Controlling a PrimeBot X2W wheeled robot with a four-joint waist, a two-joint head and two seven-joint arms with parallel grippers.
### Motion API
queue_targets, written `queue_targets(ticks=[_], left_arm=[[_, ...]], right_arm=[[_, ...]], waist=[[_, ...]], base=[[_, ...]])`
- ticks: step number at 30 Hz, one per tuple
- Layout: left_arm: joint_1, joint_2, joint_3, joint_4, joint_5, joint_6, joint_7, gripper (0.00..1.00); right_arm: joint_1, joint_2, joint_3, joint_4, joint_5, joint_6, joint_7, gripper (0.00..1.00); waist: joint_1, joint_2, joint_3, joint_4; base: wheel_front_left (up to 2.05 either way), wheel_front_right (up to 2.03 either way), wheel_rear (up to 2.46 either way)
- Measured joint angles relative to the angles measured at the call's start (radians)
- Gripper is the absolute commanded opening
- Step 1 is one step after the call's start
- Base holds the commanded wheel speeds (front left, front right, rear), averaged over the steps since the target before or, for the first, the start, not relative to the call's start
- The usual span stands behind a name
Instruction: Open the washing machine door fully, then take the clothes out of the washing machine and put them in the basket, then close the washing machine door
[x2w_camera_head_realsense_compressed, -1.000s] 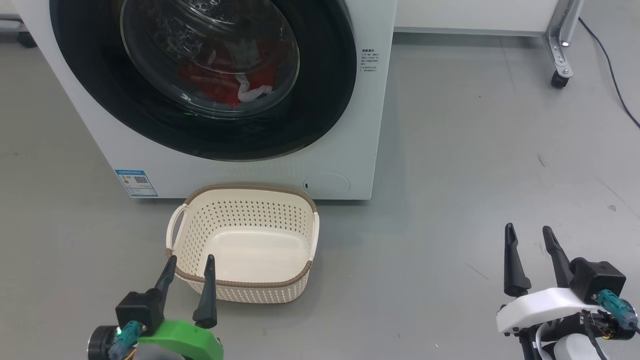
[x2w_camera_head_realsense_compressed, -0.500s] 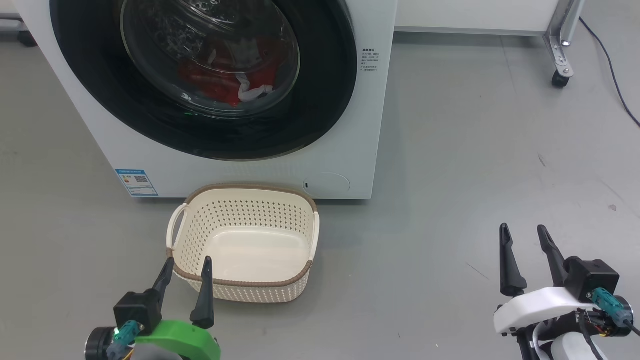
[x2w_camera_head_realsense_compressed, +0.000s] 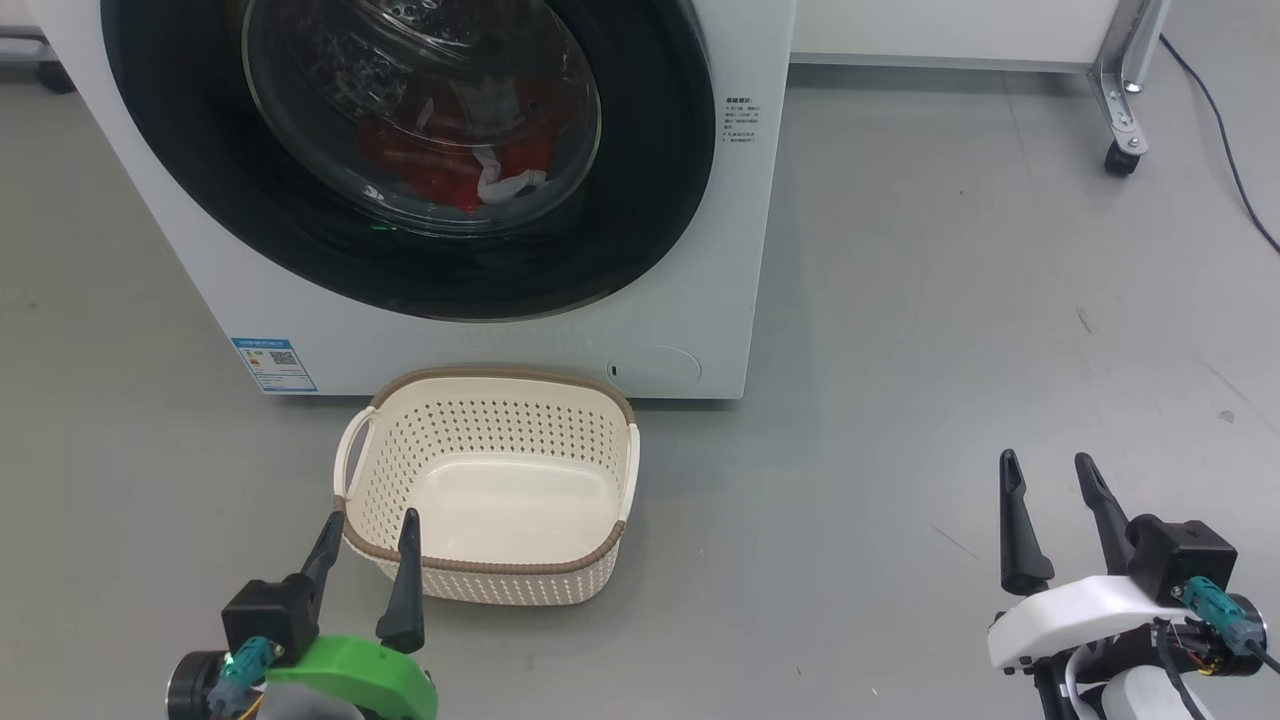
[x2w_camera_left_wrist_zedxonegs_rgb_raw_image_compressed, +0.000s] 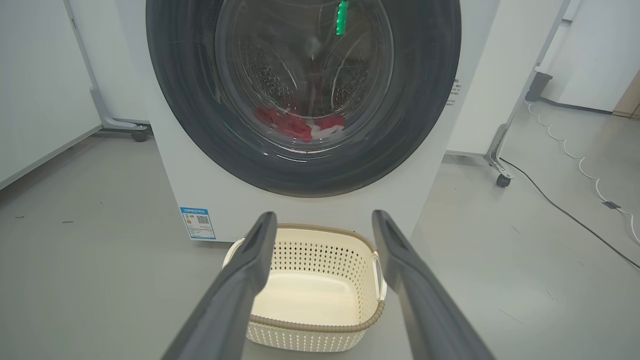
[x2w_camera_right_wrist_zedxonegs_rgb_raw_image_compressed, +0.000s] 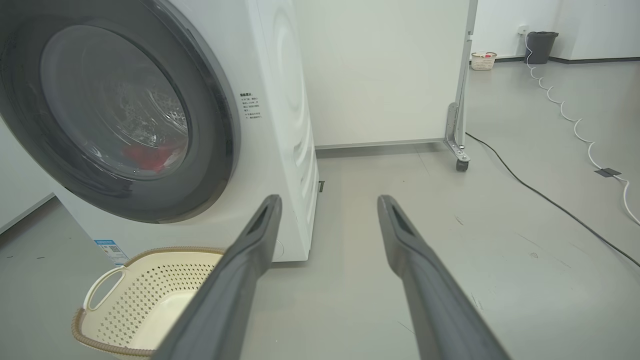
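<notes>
A: Anything hard to read?
B: Washing machine top cropped. Clothes are a red-white blur behind the shut washing machine door.
A: Arms?
B: Left gripper low, fingers apart, tips at near rim of basket, which sits just before the machine. Right gripper spread too, over floor, well apart from it.
A: Change?
B: Both grippers barely moved.

Grey floor, scuffed. White partition panel on metal leg w/ caster. Black cable runs past caster; white cable snakes twd dark bin in far corner.
</notes>
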Motion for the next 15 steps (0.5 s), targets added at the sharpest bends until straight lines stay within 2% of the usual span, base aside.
queue_targets(ticks=[15], left_arm=[[-0.005,-0.001,0.002,0.009,0.000,0.000,0.000,1.00]], right_arm=[[-0.004,0.000,0.001,0.008,0.000,-0.001,-0.001,1.00]], waist=[[0.0000,0.0000,-0.002,0.002]], base=[[0.00,0.00,0.00]])
